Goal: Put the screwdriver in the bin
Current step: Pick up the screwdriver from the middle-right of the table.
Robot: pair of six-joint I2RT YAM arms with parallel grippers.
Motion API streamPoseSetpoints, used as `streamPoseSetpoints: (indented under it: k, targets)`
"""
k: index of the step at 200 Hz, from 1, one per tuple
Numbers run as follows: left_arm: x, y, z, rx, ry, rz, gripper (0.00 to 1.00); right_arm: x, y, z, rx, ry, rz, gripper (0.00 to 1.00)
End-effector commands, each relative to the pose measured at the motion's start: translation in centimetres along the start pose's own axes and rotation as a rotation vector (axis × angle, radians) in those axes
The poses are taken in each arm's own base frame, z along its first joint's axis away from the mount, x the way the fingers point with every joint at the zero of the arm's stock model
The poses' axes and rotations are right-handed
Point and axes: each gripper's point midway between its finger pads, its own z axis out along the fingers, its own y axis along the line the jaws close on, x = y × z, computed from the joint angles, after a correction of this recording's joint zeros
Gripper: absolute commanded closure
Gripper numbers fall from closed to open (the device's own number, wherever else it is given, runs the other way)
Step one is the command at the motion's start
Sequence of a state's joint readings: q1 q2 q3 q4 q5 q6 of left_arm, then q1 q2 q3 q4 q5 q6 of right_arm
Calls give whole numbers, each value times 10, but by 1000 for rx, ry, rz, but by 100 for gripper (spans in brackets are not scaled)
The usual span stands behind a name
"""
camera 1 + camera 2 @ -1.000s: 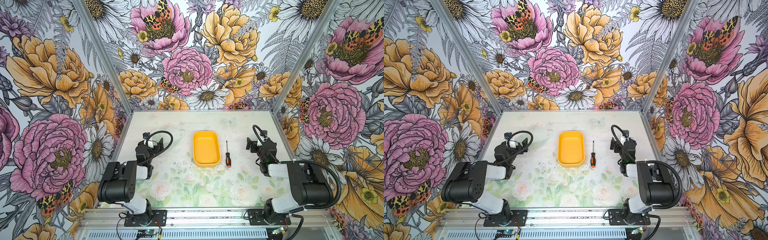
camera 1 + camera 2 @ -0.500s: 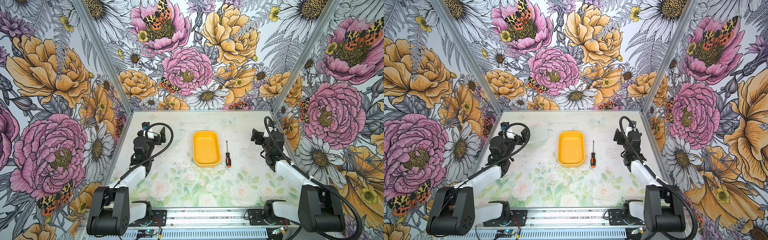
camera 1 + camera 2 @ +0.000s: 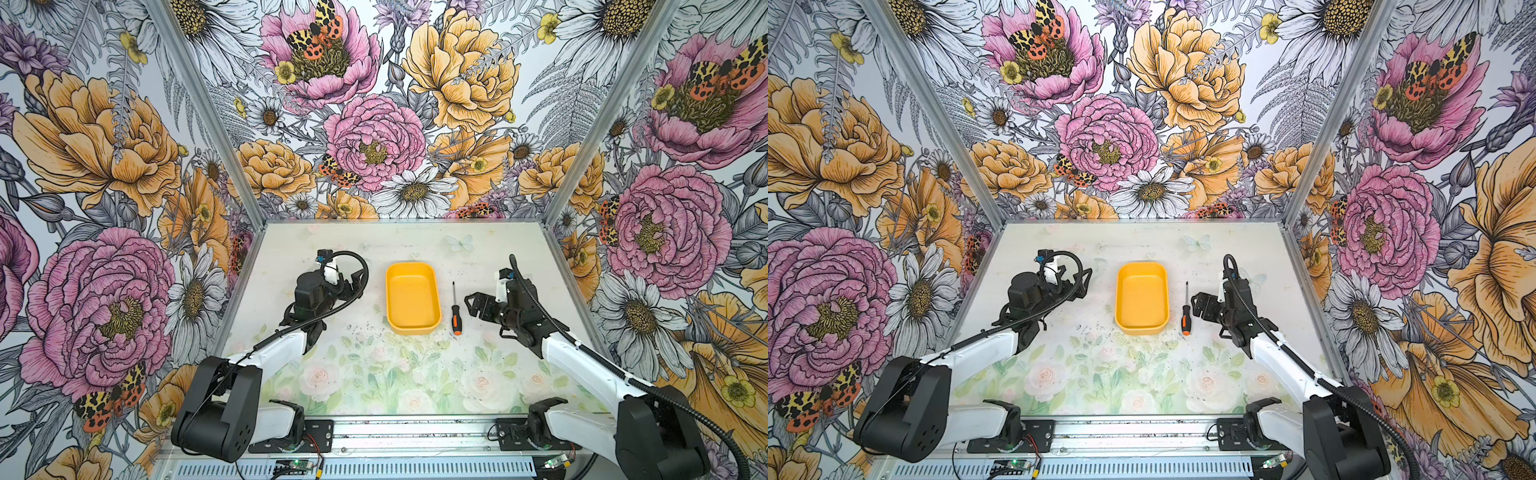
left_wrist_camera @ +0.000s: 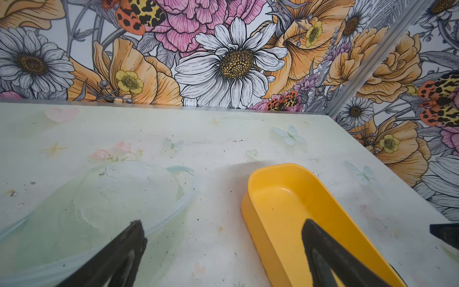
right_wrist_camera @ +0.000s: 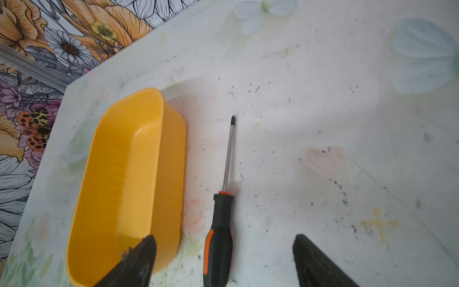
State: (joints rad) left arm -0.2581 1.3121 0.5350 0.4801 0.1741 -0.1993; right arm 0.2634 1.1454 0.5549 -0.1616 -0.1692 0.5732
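both arms reach forward from the near rail, white forearms angled in toward the middle. left arm point(image 3: 276, 351): elbow block folded low at the near edge, left gripper point(image 3: 356, 284) facing inward, jaws wide apart in its wrist view, holding nothing. right arm point(image 3: 582, 361): same layout mirrored, right gripper point(image 3: 471, 302) facing inward and pitched down, jaws spread, black fingers point(image 5: 139, 261) not clamped on anything.

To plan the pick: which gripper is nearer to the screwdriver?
Right. The right gripper is close beside the screwdriver, away from the bin; the left gripper is across the bin from it.
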Motion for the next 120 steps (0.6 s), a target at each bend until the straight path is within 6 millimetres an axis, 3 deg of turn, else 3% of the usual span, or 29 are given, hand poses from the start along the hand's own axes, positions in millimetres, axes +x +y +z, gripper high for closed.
streamPoseSetpoints:
  k: [1, 31, 120]
  targets:
    - [17, 1, 2, 17, 68, -49, 1, 18, -5, 4, 65, 48, 17, 13]
    - [20, 2, 0, 19, 86, -66, 1, 30, -4, 10, 99, 79, -8, 14]
    - [33, 11, -11, 12, 123, -99, 1, 41, 11, 46, 215, 169, -114, 20]
